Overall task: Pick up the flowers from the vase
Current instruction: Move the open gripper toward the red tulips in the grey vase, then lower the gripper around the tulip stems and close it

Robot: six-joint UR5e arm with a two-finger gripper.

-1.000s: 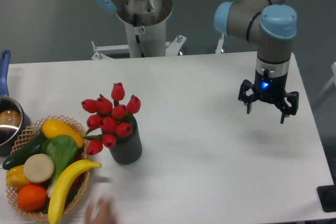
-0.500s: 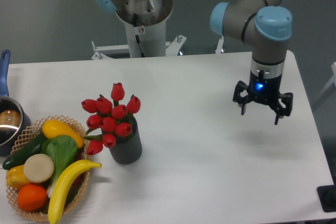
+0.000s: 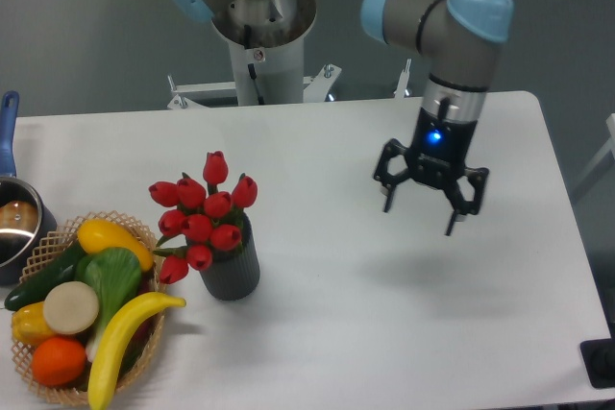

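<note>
Nearest you, the wicker basket of fake fruit is sitting at the table's left edge. Just beside it, the flowers are standing in the vase. Farther right, your gripper is hovering, fingers spread, holding nothing.

The tool has been carried leftward from the counter's right edge toward the middle, and now hangs slightly higher above it. Its fingers are spread apart. The gap to the flowers on its left has been narrowed, though they remain well apart. A blurred hand seen at the bottom edge has gone.
</note>
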